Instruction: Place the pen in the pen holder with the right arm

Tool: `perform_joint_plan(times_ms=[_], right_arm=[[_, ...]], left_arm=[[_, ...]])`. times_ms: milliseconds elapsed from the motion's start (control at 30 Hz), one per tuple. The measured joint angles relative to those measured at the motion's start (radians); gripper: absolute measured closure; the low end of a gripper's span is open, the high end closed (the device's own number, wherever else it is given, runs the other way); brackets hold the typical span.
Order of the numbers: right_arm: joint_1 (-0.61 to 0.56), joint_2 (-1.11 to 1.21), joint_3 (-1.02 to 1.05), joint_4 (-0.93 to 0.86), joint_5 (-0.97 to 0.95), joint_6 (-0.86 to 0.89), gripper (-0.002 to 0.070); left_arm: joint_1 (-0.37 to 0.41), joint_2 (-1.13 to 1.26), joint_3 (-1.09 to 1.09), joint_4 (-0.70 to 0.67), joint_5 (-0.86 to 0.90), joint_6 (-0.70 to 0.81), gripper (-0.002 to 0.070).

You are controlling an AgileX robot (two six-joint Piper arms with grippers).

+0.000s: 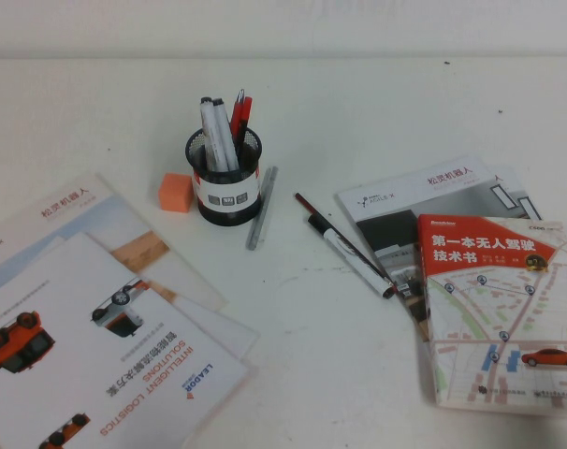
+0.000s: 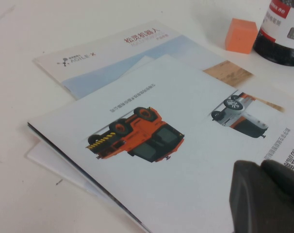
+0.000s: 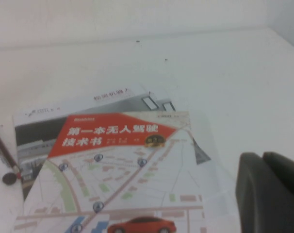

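Observation:
The pen holder [image 1: 225,192] is a black mesh cup with a white label band, standing at the table's middle left. The pen [image 1: 225,138], a thick whitish-grey marker, stands upright in it beside a similar grey marker and a red pen. The holder's lower part also shows in the left wrist view [image 2: 283,36]. Neither gripper shows in the high view. My left gripper [image 2: 257,166] is shut and empty over the leaflets. My right gripper [image 3: 261,156] is shut and empty to the right of the red-and-white book.
A slim silver pen [image 1: 262,208] lies just right of the holder. A black-capped white marker [image 1: 354,262] and a thin dark pencil [image 1: 332,229] lie further right. An orange block [image 1: 175,192] sits left of the holder. Leaflets [image 1: 87,327] lie front left, books [image 1: 499,309] right.

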Motion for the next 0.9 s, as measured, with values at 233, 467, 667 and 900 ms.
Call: perform_joint_plan(times_ms=[233, 467, 667, 900], right_arm=[[0.010, -0.122, 0.000, 0.009, 0.194, -0.002, 0.0695], [0.011, -0.148, 0.002, 0.063, 0.255, -0.013, 0.0695], [0.011, -0.148, 0.002, 0.097, 0.257, -0.035, 0.0695], [0.011, -0.148, 0.002, 0.117, 0.263, -0.061, 0.0695]], left_arm=[[0.000, 0.000, 0.000, 0.000, 0.000, 0.000, 0.0678], [0.000, 0.000, 0.000, 0.000, 0.000, 0.000, 0.0678], [0.000, 0.000, 0.000, 0.000, 0.000, 0.000, 0.0677], [0.000, 0.000, 0.000, 0.000, 0.000, 0.000, 0.0678]])
